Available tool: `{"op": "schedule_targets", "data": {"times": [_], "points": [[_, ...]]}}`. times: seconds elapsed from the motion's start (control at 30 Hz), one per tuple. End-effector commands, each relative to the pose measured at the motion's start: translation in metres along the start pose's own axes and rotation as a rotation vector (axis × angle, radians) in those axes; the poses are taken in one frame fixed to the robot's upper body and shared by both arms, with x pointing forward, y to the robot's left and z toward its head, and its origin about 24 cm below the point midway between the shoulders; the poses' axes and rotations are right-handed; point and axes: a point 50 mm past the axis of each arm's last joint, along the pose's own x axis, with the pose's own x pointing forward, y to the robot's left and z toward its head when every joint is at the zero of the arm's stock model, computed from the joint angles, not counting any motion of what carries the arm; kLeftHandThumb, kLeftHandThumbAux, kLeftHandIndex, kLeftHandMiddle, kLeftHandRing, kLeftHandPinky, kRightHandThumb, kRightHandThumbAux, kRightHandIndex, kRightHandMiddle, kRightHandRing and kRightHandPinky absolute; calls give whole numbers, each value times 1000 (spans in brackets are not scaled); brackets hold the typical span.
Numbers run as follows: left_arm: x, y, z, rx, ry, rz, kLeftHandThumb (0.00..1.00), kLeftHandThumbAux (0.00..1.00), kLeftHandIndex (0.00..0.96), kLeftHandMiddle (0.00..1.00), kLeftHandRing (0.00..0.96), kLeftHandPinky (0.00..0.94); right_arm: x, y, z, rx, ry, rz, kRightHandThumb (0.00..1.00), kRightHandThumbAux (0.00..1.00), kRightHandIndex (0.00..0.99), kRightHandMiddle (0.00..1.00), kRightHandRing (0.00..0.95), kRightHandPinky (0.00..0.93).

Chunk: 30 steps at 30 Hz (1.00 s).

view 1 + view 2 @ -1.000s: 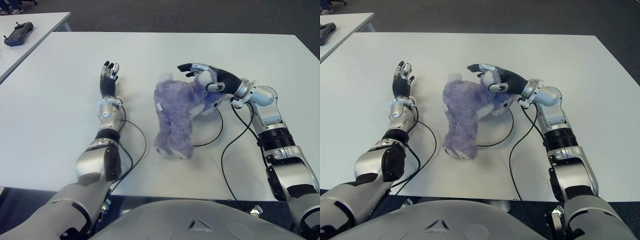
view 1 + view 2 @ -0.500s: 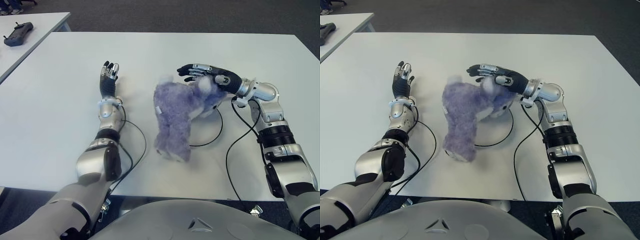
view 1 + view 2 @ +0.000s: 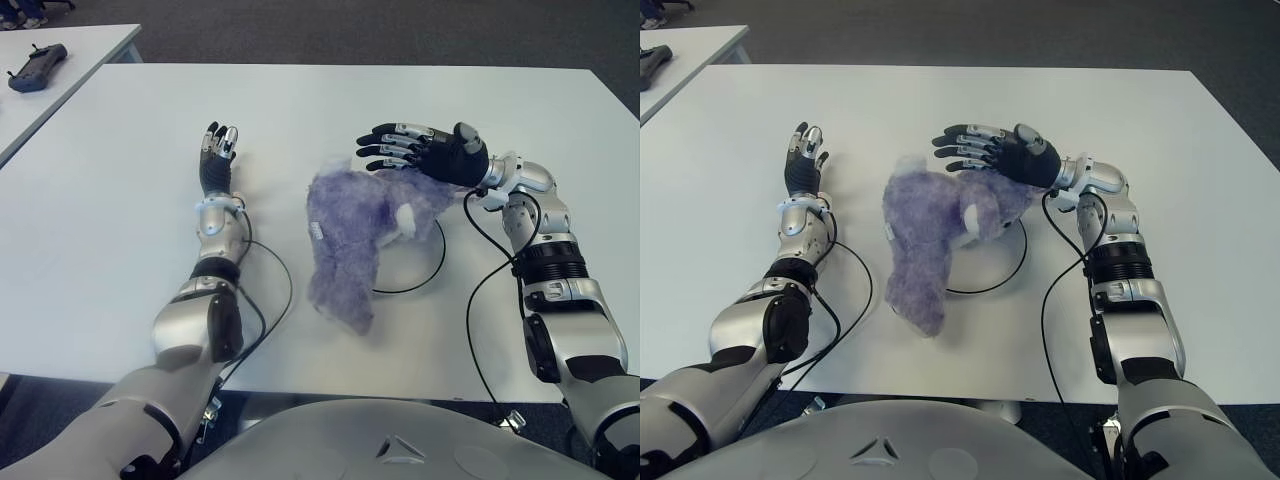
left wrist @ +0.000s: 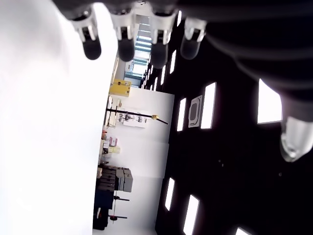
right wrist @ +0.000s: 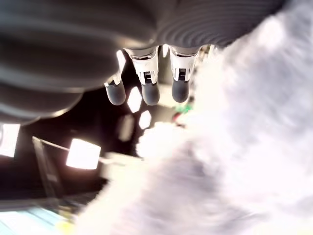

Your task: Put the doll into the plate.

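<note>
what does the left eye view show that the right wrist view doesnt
Only the left eye view shows the whole scene: the white table, the left hand held left of the doll, the plate partly under the doll, and a controller on a side table. Only the right wrist view shows ceiling lights past the fingertips. Both show the purple doll and the open right hand just above it.

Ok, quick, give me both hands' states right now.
Left hand: open, fingers straight, holding nothing, left of the doll.
Right hand: open, fingers spread just above the doll, not gripping it.
</note>
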Motion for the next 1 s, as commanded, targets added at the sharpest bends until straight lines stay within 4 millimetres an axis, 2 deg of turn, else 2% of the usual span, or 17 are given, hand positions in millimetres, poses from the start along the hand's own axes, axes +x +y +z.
{"op": "schedule_targets", "data": {"times": [0.03, 0.27, 0.67, 1.0], "points": [[-96, 25, -108, -45, 455, 120, 0, 455, 35, 98, 64, 15, 0, -2, -2, 159, -102, 39, 192, 132, 0, 0, 0, 0], [-95, 25, -109, -48, 465, 128, 0, 459, 32, 99, 63, 21, -2, -3, -1, 212, -126, 50, 200, 111, 0, 0, 0, 0], [-95, 25, -108, -56, 460, 132, 0, 462, 36, 100, 62, 16, -3, -5, 1, 252, -161, 12, 155, 121, 0, 0, 0, 0], [-94, 25, -108, -64, 466, 131, 0, 464, 41, 102, 64, 27, 2, -10, 5, 348, -263, -159, 128, 223, 0, 0, 0, 0]]}}
